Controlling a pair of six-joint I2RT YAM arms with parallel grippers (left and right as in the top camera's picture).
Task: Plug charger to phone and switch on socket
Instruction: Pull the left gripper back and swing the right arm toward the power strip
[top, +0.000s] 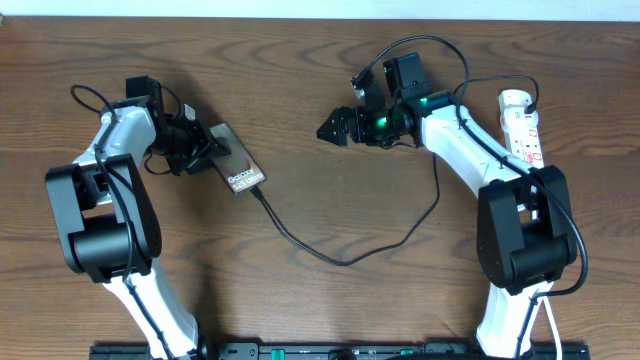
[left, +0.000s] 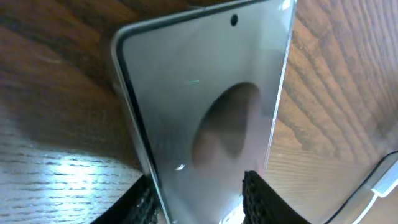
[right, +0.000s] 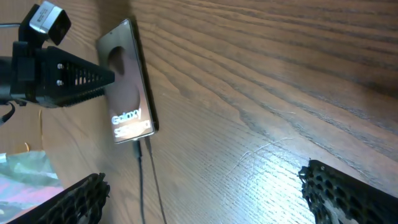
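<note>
As seen from overhead, phone (top: 236, 162) lies on table (top: 330, 60) left of centre. Its long axis runs diag. from upper left to lower right, w/ white lettering at the lower-right end.

L gripper (top: 203, 150) sits at the phone's upper-left end. In L wrist view the fingers (left: 258, 193) show along the bottom edge of frame, one each side of the phone's near end, w/ the glass filling about a third of the frame. Jaws stand partly apart above the phone. Cannot tell whether pads press on it or only hover over it.

Charger (top: 345, 261): thin black cable leaves the phone's lower-right end, sags toward bottom centre of frame, then climbs toward the R arm (top: 470, 150). In R wrist view the connector tip (right: 138, 148) meets the phone's short edge just below the lit lettering. It looks seated, but the joint is small in frame.

R gripper (top: 330, 128) is at upper centre, jaws spread wide over bare wood, well apart from the phone.

Socket (top: 522, 122) is a white strip at upper right of frame, just beside the R arm. Red marks are visible; switch positions are too small to tell.
</note>
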